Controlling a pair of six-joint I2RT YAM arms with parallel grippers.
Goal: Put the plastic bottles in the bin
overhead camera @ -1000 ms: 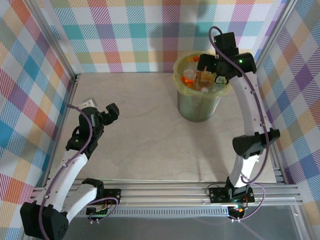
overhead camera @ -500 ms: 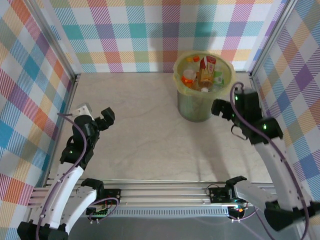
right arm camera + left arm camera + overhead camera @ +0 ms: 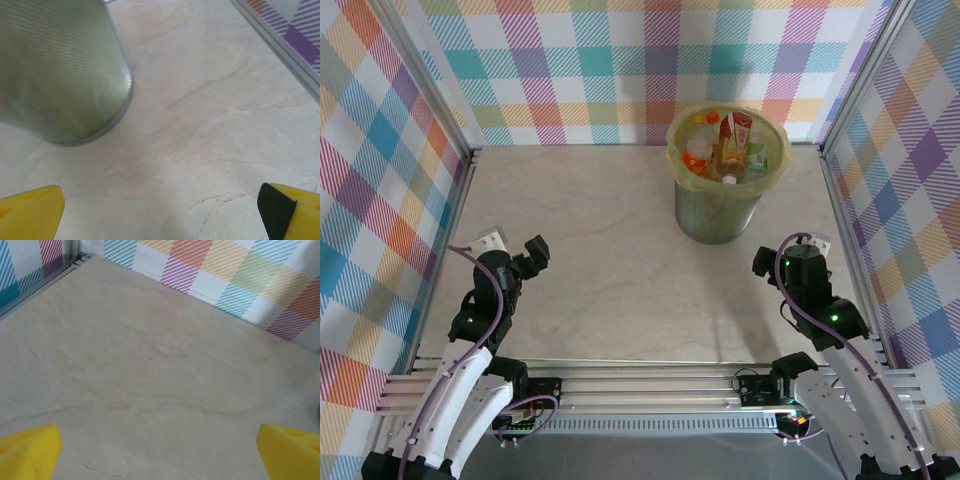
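Risk of spilling plastic bottles (image 3: 725,145) from the brim-full bin (image 3: 720,215) by a careless swing of the spread, empty right hand (image 3: 788,253) at its 5 o'clock; left hand (image 3: 512,245) likewise spread.

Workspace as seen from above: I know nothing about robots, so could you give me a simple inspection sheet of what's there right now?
Surface: pale marbled table, bare between the arms.
Job's things: plastic bottles piled inside the bin, which stands upright at the far right; none seen on the table.
Clutter: nothing seen.
Grippers: left gripper open and holding nothing, raised at the middle left; right gripper open and holding nothing, near right, just in front of the bin.
Cables: a purple cable runs along each arm, close to it.
Surroundings: checked walls on three sides; metal frame along the near edge.
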